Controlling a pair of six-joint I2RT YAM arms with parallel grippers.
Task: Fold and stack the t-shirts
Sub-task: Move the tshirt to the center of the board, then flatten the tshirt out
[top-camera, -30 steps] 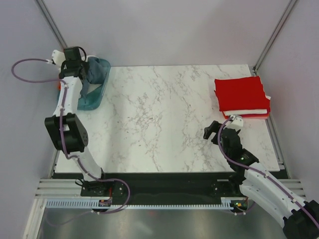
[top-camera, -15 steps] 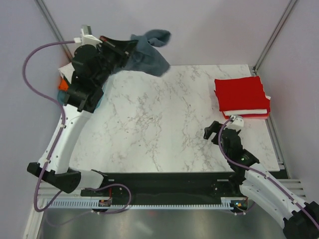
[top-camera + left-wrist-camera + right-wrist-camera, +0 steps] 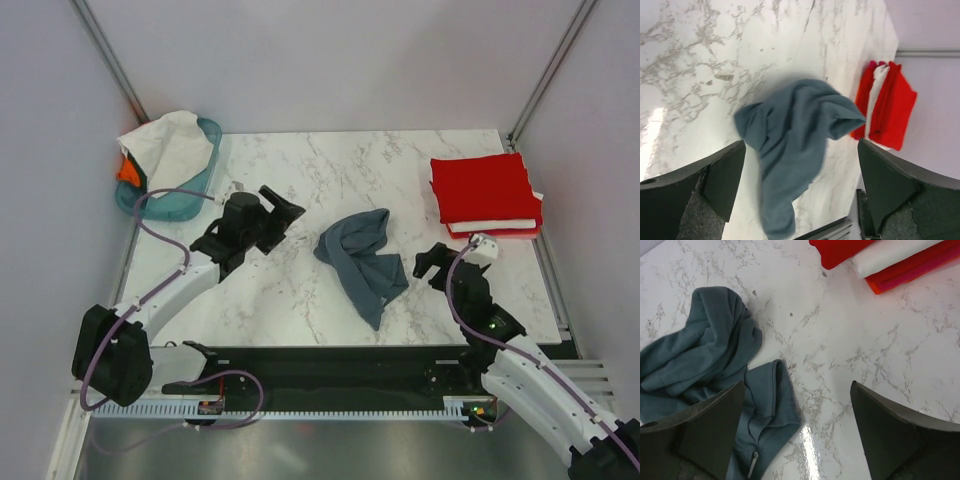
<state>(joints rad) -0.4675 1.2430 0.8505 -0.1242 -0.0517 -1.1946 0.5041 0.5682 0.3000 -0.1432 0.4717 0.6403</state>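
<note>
A crumpled blue-grey shirt [image 3: 362, 262] lies on the desk [image 3: 300, 160] between the left end effector [image 3: 287, 211] and the right end effector [image 3: 432, 265]. Both have their fingers spread apart and hold nothing. A folded stack [image 3: 485, 190] sits far right.

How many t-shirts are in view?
6: blue-grey shirt crumpled mid-table; red, white, orange-red layers folded in the right stack; white and orange ones in the basket. More may be hidden.

My right wrist view crops the folded red, white and orange stack [image 3: 880, 260] at the top edge. In my left wrist view, the blue-grey shirt [image 3: 795, 145] is blurred at its lower end. From above, white cloth [image 3: 170, 145] hides most of the teal basket [image 3: 185, 202].
</note>
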